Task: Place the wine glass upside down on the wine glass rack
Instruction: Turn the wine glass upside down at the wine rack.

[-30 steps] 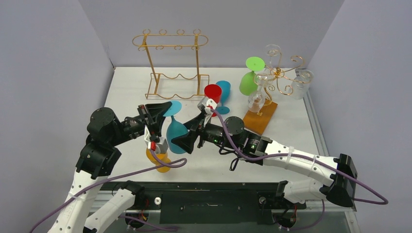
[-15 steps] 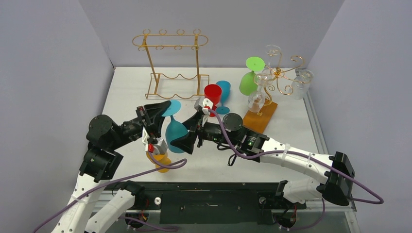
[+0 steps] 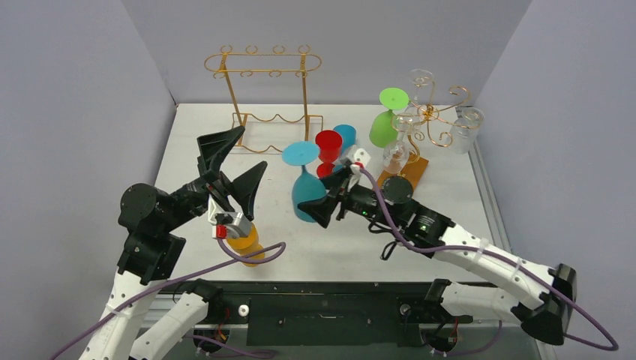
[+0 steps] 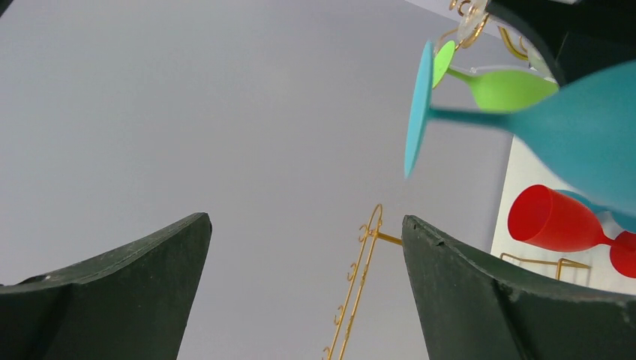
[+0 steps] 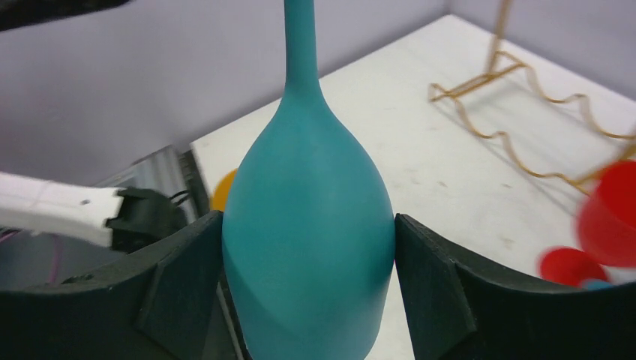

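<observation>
Grey-lilac walls close in the white table (image 3: pixel 457 187), and on it we see the teal wine glass (image 3: pixel 303 187) near the middle, held upside down and close to upright, with its round foot uppermost and its bowl high over the surface. The right gripper (image 3: pixel 309 208) pinches that bowl, and in the right wrist view the two dark pads press flat on either side of it. Half a second ago the left gripper (image 3: pixel 234 166) also reached to the glass, up by its foot. Now it has let go and drawn back to the left, its jaws spread wide with nothing between them (the left wrist view shows only wall and a sliver of rack in the gap). The glass has travelled right with the right arm and stands less tilted than before, just beside the red glass (image 3: pixel 328 144) and the blue glass (image 3: pixel 346 135). Beneath the left wrist, more of the orange glass (image 3: pixel 244 241) shows than it did earlier. The tall gold rack (image 3: pixel 262 97) stands at the back of the table, well apart from the teal glass. To the right, the curled gold stand (image 3: pixel 431 112) carries the green glass (image 3: pixel 386 124), foot up, along with some clear glasses. Neither rack has shifted.
</observation>
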Controlling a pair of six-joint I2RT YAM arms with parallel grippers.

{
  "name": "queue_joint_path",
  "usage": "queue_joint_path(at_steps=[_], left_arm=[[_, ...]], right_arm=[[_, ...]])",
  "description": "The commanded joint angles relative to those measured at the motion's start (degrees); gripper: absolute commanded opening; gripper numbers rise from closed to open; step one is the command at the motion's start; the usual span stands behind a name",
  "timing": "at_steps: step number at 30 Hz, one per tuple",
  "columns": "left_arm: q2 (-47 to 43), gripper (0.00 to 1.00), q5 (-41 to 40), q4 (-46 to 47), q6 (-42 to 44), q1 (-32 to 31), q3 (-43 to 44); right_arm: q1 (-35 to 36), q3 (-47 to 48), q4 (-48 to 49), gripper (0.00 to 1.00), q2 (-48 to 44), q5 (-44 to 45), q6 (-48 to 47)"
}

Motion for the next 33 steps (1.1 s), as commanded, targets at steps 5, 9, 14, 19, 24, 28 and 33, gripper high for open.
queue_joint_path(at_steps=[5, 9, 14, 19, 24, 28, 33], left_arm=[[-0.33, 0.96, -3.12, -2.38, -4.42, 0.02, 2.41], [-0.01, 0.96, -3.82, -1.62, -8.14, 0.05, 1.58], [0.27, 0.96, -4.6, -1.3, -9.56, 0.03, 0.48], [0.72, 0.96, -4.77, -1.03, -10.69, 0.08, 0.01], [1.01, 0.96, -5.0, -1.01, -11.11, 0.07, -0.43], [1.37, 0.96, -5.35, -1.23, -11.82, 0.07, -0.24], [1.64, 0.96, -5.47, -1.32, -12.41, 0.08, -0.41]], right_arm=[[-11.82, -12.51, -7.95, 0.64, -22.16, 22.24, -6.39], [-18.58, -16.45, -11.31, 0.63, -29.52, 25.56, -6.41], [-25.14, -18.31, -15.06, 0.63, -36.28, 29.93, -6.11], [-29.65, -19.31, -17.62, 0.64, -38.49, 35.25, -6.88], [-35.41, -20.1, -16.86, 0.64, -37.46, 37.27, -7.37], [-41.98, -21.73, -14.34, 0.64, -36.0, 35.16, -6.36], [-48.53, -22.33, -8.39, 0.63, -32.25, 28.91, -4.77]])
